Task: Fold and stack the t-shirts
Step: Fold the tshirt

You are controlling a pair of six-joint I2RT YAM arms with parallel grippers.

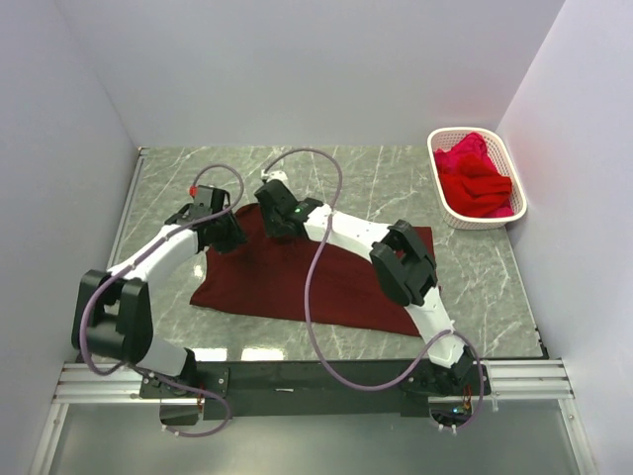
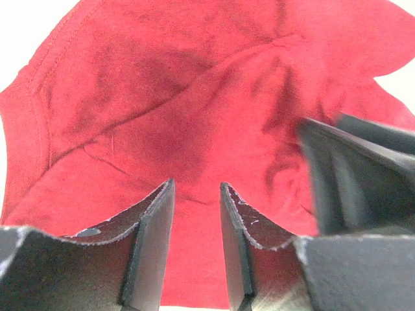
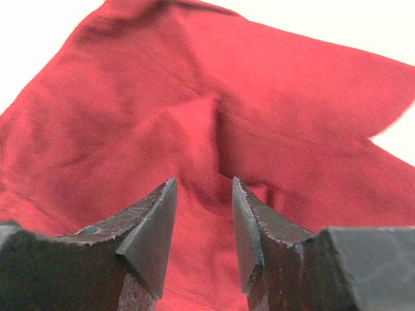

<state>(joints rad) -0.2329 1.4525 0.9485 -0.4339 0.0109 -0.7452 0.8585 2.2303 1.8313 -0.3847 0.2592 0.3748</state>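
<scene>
My left gripper [image 2: 196,188] and right gripper [image 3: 204,184] both apart over maroon t-shirt [image 1: 326,287]; a shallow pinch risks bunching cloth.

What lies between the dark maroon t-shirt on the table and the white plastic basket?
Only bare grey marbled tabletop separates the spread dark maroon cloth t-shirt from the white slotted plastic basket; the top external view shows this.

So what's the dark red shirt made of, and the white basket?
Maroon t-shirt: soft knit cloth, probably cotton, matte; it wrinkles and shows a stitched hem. White basket: looks like smooth plastic, with slotted walls.
</scene>
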